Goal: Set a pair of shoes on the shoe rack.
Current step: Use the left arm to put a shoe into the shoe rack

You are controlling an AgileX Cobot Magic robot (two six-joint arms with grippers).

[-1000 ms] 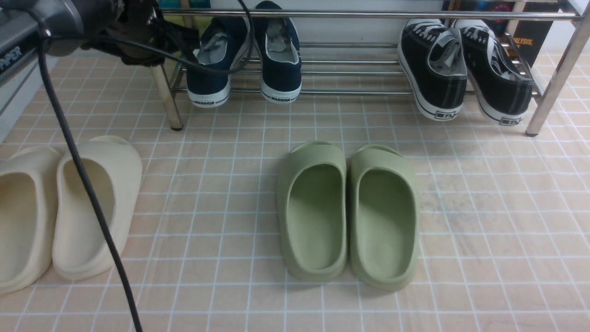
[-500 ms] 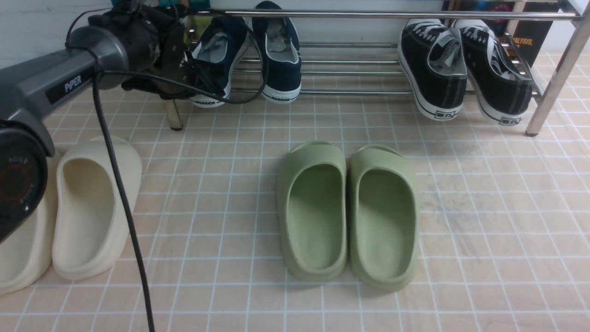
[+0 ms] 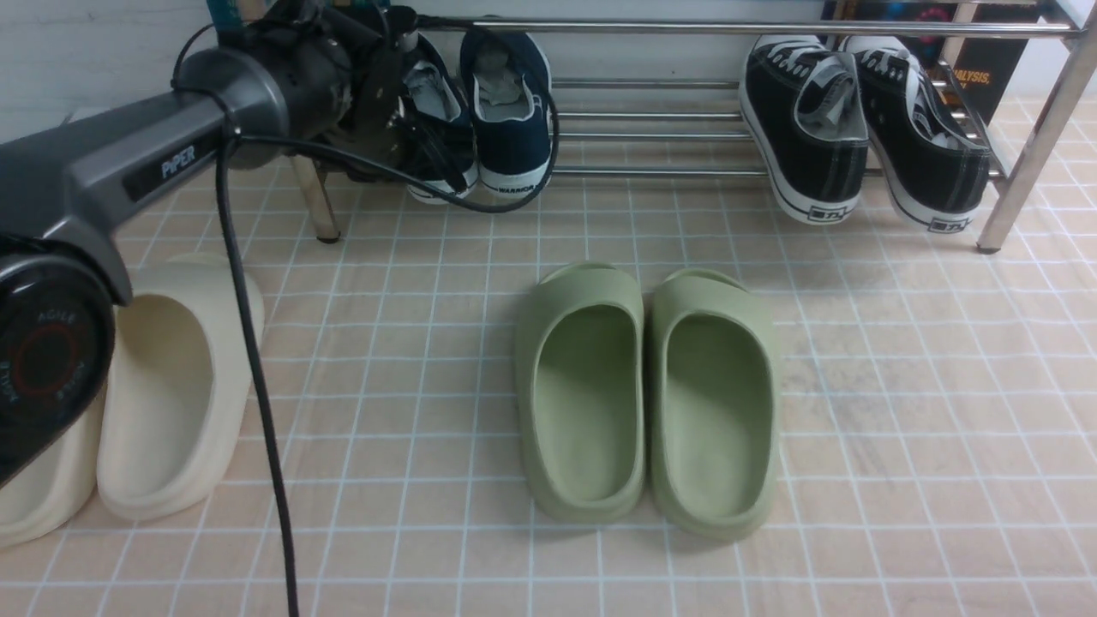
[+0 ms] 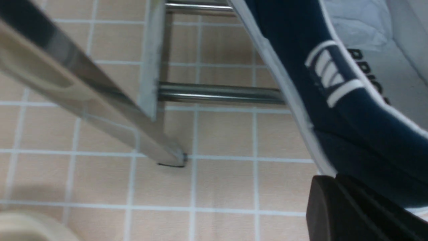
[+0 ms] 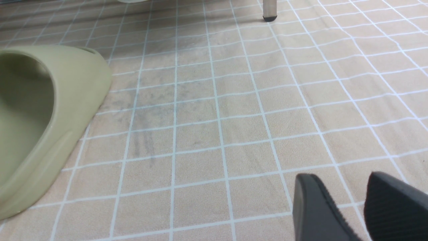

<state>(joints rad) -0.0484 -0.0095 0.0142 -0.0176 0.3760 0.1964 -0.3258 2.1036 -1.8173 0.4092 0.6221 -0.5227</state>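
Two navy slip-on shoes [image 3: 512, 128], white-soled and stuffed with paper, lean side by side on the left part of the chrome shoe rack [image 3: 686, 27], heels toward the robot. The left tool [image 3: 424, 146] is shut and pushes against the outer side of the left one. The right tool [image 5: 344, 194] hangs parted and empty over the beige floor [image 3: 900, 386] with white grid lines, where green slides [image 3: 647, 398] and cream slides [image 3: 171, 386] lie.

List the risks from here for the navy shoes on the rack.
The black cable of the left arm loops in front of the navy shoes' heels; pulling back may snag and drag them off. The left navy shoe lies tilted, heel past the front bar of the shoe rack, so it could slide to the floor. The arm hangs close to the rack's leg and might bump it.
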